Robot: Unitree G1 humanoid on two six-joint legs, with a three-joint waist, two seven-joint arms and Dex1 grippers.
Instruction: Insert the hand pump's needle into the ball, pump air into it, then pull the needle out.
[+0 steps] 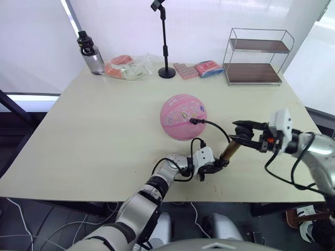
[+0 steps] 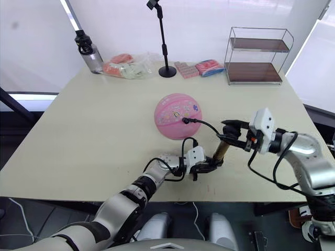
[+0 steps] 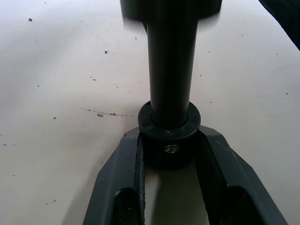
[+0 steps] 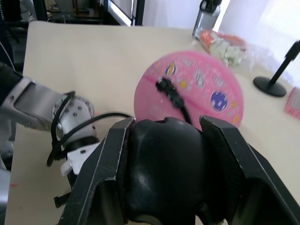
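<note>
Left eye view: left gripper (image 1: 215, 166) clamping pump (image 1: 230, 150) base, right gripper (image 1: 244, 130) gripping handle, needle (image 1: 193, 121) seated in ball (image 1: 183, 116); stroke straight along the barrel.

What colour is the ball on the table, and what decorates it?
Pink ball, with darker seam lines and small colourful stickers; the right wrist view shows it best.
</note>
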